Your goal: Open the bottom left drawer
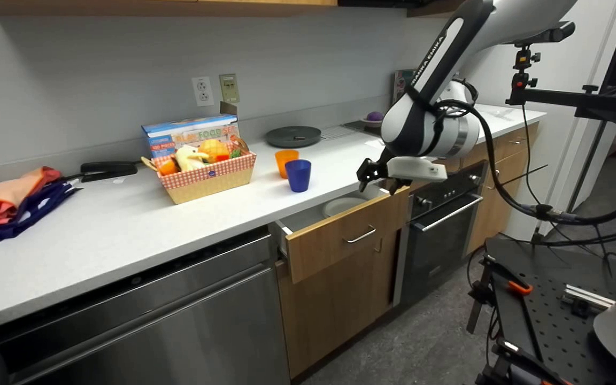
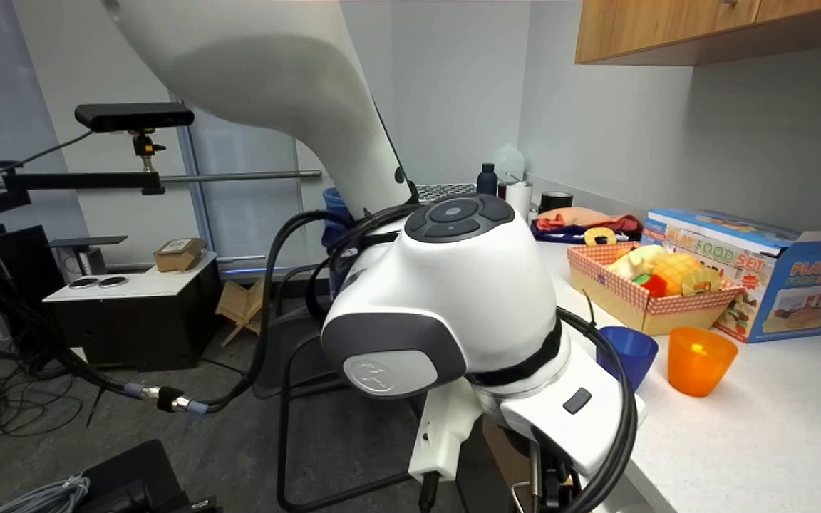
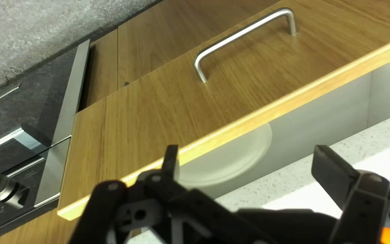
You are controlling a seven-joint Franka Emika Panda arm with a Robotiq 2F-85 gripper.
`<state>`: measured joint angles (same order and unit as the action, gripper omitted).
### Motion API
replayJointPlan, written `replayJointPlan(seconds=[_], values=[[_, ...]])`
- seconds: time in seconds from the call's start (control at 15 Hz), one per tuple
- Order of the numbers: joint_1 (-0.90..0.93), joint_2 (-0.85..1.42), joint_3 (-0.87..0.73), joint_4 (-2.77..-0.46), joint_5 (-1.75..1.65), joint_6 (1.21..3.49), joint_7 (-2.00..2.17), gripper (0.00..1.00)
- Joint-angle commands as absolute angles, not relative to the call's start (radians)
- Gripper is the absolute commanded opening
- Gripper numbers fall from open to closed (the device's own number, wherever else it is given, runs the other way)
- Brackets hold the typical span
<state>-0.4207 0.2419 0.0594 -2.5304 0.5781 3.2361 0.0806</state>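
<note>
Hanging with the black two-fingered gripper [image 3: 246,149] spread apart, over one end of the wide, shallow drawer [image 1: 329,248] with a medium-brown wood front, clear of the short silver bar handle [image 3: 244,33]. Impossible to tell contact from a narrow gap between a finger [image 3: 170,162] and the front's top edge. Could catch that edge when lowered, or, with a push toward the white counter [image 1: 99,240], shove the drawer inward. Could skew it by pulling from one end, or rattle the pale round plate [image 3: 229,157] inside by jerking. For the drawer: partly out beneath the counter, between the stainless-steel dishwasher [image 1: 153,331] and the black glass-fronted oven [image 1: 439,251]; facing outward, over the grey floor [image 1: 372,363]; with its long axis parallel to the counter's edge, slanting from lower left to upper right in the wrist view.
</note>
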Motion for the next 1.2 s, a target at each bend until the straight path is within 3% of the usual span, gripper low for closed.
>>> replayJointPlan(seconds=[0.0, 0.47, 1.13], values=[[-0.336, 0.279, -0.041, -2.469, 0.548, 3.204, 0.099, 1.0], [-0.219, 0.357, -0.179, -2.365, 0.344, 3.121, 0.186, 1.0], [-0.209, 0.474, -0.188, -2.204, 0.261, 2.984, 0.189, 1.0]])
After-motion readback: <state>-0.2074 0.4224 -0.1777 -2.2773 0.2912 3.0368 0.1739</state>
